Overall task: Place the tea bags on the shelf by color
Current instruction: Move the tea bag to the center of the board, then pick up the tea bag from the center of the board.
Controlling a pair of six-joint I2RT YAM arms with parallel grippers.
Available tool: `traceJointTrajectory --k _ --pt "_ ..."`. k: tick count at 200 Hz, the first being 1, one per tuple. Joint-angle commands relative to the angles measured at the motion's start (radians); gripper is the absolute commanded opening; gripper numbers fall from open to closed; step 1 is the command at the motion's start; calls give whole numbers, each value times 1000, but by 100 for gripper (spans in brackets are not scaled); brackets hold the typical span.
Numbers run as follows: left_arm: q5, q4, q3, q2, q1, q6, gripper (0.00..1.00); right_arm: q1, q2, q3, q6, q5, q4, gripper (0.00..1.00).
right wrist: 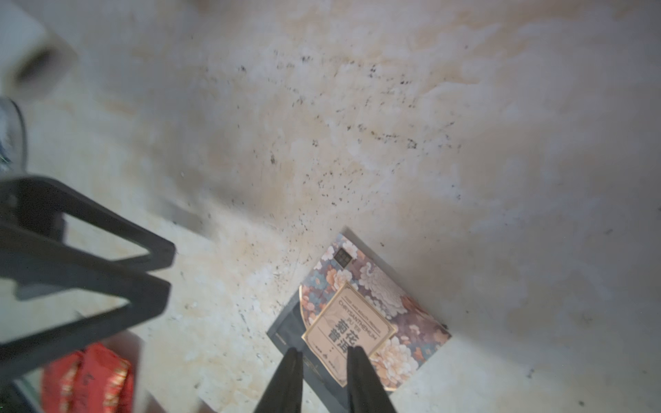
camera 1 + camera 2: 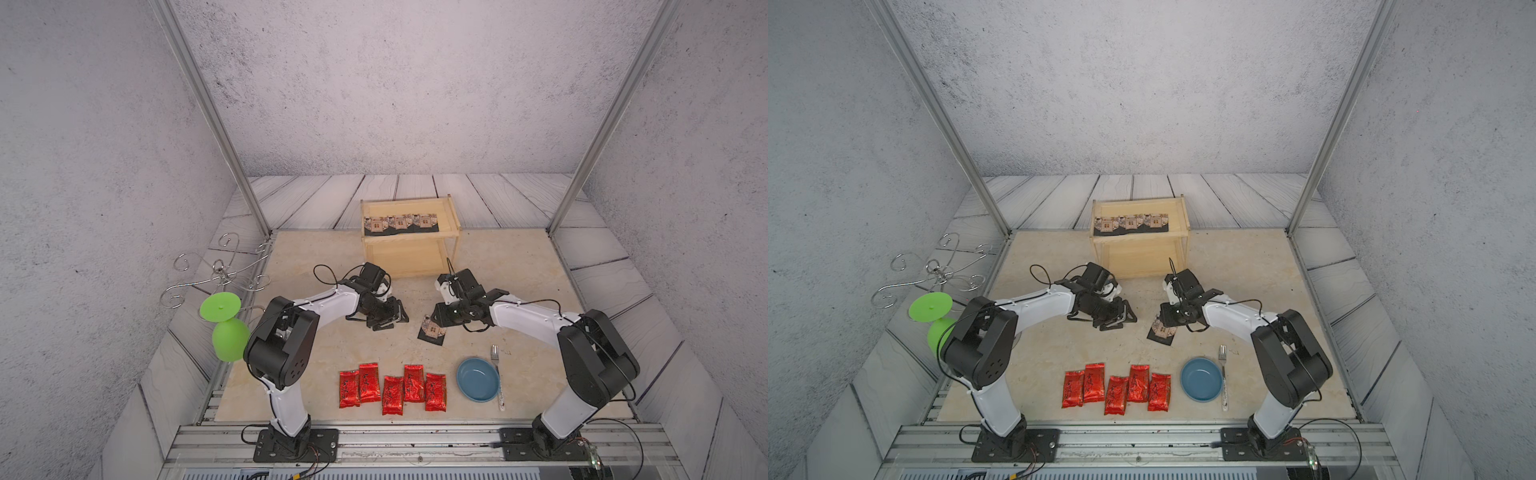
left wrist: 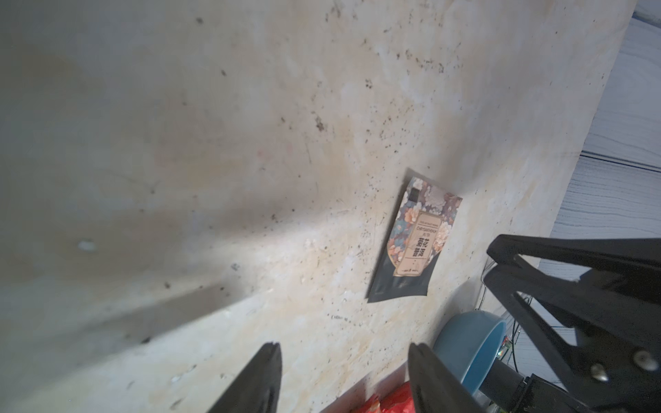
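Observation:
The pale wooden shelf (image 2: 409, 240) stands at the back, with three black tea bags (image 2: 400, 223) in a row on its upper tier. A fourth black tea bag (image 2: 432, 330) lies on the table in front of it. My right gripper (image 1: 323, 354) hangs just over this bag's back right edge. Its jaws are narrowly open, and the printed label (image 1: 348, 327) shows flat between them. Several red tea bags (image 2: 392, 388) lie in a row near the front edge. My left gripper (image 3: 345, 357) is open and empty above bare table, to the left of the black bag (image 3: 416, 236).
A blue bowl (image 2: 478, 379) and a fork (image 2: 496, 374) lie to the right of the red bags. A green goblet (image 2: 226, 332) and a wire rack (image 2: 216, 270) stand at the table's left edge. The shelf's lower tier (image 2: 1138, 257) holds nothing.

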Motion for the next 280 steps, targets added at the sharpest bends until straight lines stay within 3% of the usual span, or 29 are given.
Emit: traceJointTrajectory --k 1,39,225,280 --pt "28 1 31 36 -16 -3 61 -42 17 -37 46 -116 73 14" --pt "40 6 50 72 -40 -2 59 -54 16 -83 54 -126 105 8" --pt "88 24 124 210 -84 -11 54 -105 115 -179 65 -138 183 4" --pt "111 37 174 279 -105 -25 43 -111 125 -181 66 -154 194 3"
